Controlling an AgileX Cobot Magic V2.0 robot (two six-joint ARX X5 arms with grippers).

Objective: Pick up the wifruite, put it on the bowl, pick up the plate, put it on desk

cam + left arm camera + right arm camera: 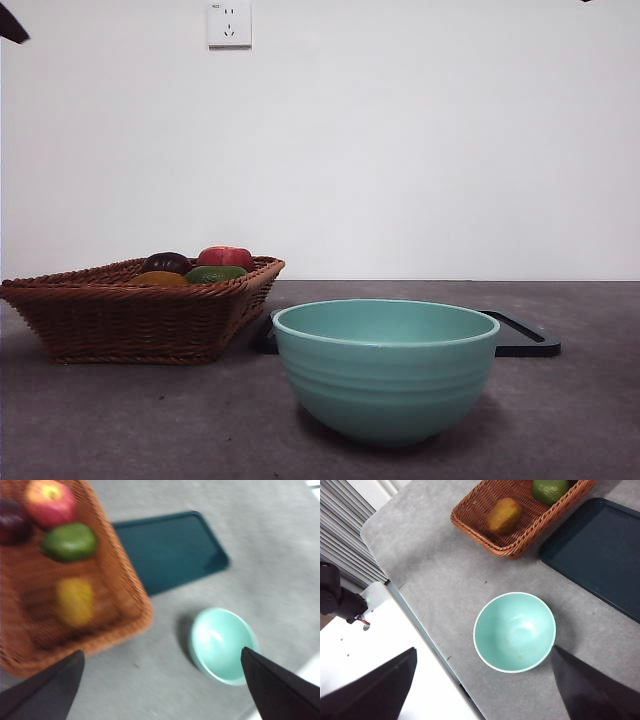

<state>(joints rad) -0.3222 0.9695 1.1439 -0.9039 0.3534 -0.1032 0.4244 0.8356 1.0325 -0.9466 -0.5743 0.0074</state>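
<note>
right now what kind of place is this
Probably an indoor lab or test bench: a grey desk against a bare white wall with a socket, set with a fruit basket, bowl and dark tray.

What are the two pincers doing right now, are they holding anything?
Left pincer: open, holding nothing, high above the basket and the bowl.
Right pincer: open, holding nothing, high above the bowl.

Orange-brown wifruite (504, 515) lies in the basket (485, 525) (mint bowl (514, 631) upright on desk (435, 575)).
</note>
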